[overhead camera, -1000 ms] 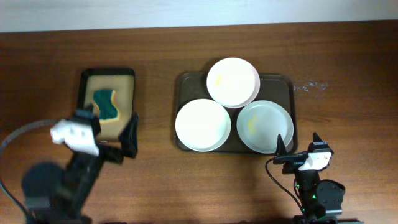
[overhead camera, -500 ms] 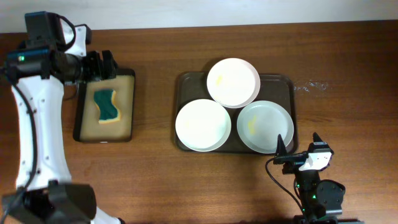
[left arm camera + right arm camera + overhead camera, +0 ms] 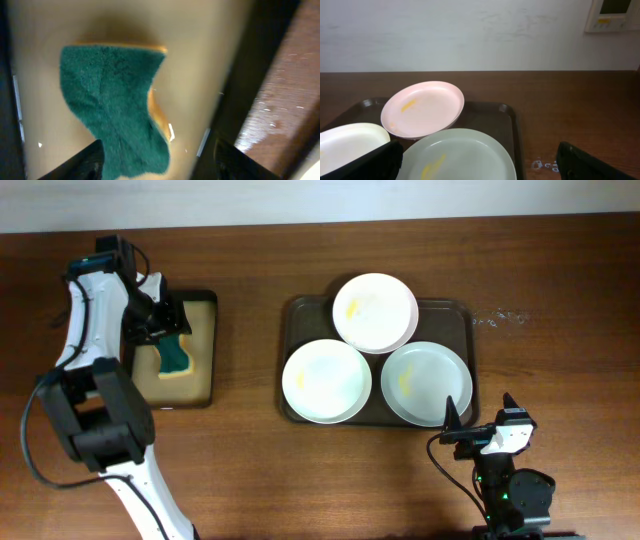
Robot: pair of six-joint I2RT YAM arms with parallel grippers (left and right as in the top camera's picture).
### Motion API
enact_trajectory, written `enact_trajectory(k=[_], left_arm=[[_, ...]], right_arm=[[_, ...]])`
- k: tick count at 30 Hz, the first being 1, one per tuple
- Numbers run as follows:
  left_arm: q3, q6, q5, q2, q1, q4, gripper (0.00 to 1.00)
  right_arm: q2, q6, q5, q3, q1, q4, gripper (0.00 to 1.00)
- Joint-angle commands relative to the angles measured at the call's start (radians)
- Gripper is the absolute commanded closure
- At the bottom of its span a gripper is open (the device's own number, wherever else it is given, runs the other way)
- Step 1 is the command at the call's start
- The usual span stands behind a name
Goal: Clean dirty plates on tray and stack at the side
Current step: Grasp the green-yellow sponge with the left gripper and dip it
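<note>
Step in hand: fetching the sponge (image 3: 112, 105), judged from the left gripper (image 3: 157, 155) poised over it; no plate looks wiped yet.
Left jaws: spread wide, with nothing held. In the wrist view the sponge sits off to one finger's side rather than centred.
Right jaws: the right gripper (image 3: 477, 160) is spread too and empty, parked near the tray's (image 3: 290, 312) front right corner.
Plates (image 3: 326, 380): all three are on the tray, two side by side in front. The far plate (image 3: 375, 311) overlaps their rims and looks tilted in the right wrist view.
Doing it well: I would shift so the sponge lies midway between the fingers, then go straight down. Close across its narrow waist, where the wavy outline pinches in. Go low enough to catch the yellow layer as well as the green top. Keep clear of the small tray's (image 3: 208, 350) rim.
Sponge: green, fuzzy scouring face over a softer yellow foam body, S-curved at the edges. It should compress, so a firm pinch suits it.
Small tray: black rim, smooth tan floor, a few pale specks.
Plates' make: round, shallow, glossy white, with faint yellow smears on all three. They are likely slick to grip.
Tray's make: dark, matt, with rounded corners and a raised lip.
Table (image 3: 560, 270): brown wood grain.
</note>
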Motion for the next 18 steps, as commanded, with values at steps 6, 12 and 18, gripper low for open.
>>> enact_trajectory(k=[6, 12, 18], left_arm=[[-0.004, 0.005, -0.089, 0.114, 0.001, -0.012, 0.39], [-0.004, 0.005, -0.089, 0.135, 0.001, -0.007, 0.64], [0.03, 0.005, -0.088, 0.134, 0.002, -0.039, 1.0]], right_arm=[[-0.007, 0.011, 0.009, -0.008, -0.006, -0.002, 0.02], [-0.008, 0.011, 0.009, -0.008, -0.006, -0.002, 0.02], [-0.008, 0.011, 0.009, -0.008, -0.006, -0.002, 0.02]])
